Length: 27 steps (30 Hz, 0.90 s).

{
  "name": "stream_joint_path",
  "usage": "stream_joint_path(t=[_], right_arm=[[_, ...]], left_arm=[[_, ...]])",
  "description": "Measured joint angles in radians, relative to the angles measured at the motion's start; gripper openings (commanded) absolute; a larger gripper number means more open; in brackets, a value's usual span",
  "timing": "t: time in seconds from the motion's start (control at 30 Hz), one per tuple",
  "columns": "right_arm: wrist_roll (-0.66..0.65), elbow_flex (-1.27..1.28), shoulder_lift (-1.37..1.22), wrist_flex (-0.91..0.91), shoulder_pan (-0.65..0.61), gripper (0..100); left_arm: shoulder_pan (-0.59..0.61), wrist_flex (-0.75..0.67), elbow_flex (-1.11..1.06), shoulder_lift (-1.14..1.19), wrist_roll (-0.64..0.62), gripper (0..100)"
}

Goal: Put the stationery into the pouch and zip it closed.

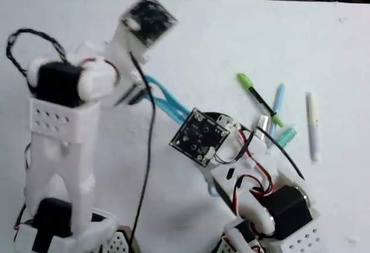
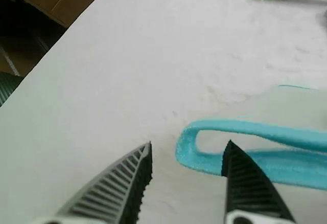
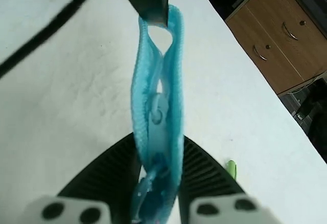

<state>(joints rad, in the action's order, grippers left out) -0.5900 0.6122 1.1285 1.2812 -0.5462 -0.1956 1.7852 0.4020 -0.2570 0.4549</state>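
1. Table [image 1: 231, 39]: flat, matte white top. A wood-veneer cabinet [image 3: 276, 35] with metal bar handles stands beyond its far edge.
2. Left gripper [image 2: 189, 144]: white plastic arm with dark ribbed fingers that taper to points. The jaws are wide and straddle the pouch's rounded far end. One tip is at the rim and the other is over the table just beside it.
3. Right gripper [image 3: 158, 152]: broad black ribbed fingers. The jaws are pinched narrow on the pouch's near end, with the fabric squeezed between them.
4. Pouch [image 1: 167, 103]: turquoise, soft fuzzy cloth, long and slim. It sits mid-table, stretched between the two grippers. The mouth gapes as a thin slit, and the pale blue zip pull [image 3: 156, 114] sits within it.
5. Pens: all loose on the table near the right arm, outside the pouch.
   - Green pen [image 1: 258, 99]: green cap, black barrel.
   - Blue pen [image 1: 277, 103]: pale, just beside the green pen.
   - White pen [image 1: 313, 127]: farther off.
   - A short teal piece lies by them; I cannot tell what it is.
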Motion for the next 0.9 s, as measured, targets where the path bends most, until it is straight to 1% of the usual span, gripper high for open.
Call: stream_joint_path(t=[0.13,0.33,0.43,0.53,0.6,0.67,0.7,0.8,0.9], right_arm=[[0.000,0.000,0.000,0.000,0.000,2.2],[-0.002,0.000,0.000,0.000,0.000,2.2],[0.000,0.000,0.000,0.000,0.000,2.2],[0.002,0.002,-0.008,-0.008,0.000,2.2],[0.002,0.000,-0.009,-0.009,0.000,2.2],[0.002,0.000,-0.009,-0.009,0.000,2.2],[0.002,0.000,-0.009,-0.009,0.000,2.2],[0.002,0.000,-0.009,-0.009,0.000,2.2],[0.002,0.000,-0.011,-0.011,0.002,2.2]], left_arm=[[-0.002,0.000,-0.048,-0.035,0.000,24],[-0.002,-0.005,-0.054,-0.008,0.000,24],[0.018,-0.051,-0.057,0.072,0.000,24],[0.075,-0.120,-0.054,0.201,-0.049,24],[0.089,-0.118,-0.017,0.276,-0.066,24],[0.094,-0.081,0.052,0.356,-0.072,24],[0.094,-0.052,0.098,0.391,-0.075,23],[0.094,-0.003,0.199,0.476,-0.077,12],[0.083,0.003,0.239,0.505,-0.077,8]])
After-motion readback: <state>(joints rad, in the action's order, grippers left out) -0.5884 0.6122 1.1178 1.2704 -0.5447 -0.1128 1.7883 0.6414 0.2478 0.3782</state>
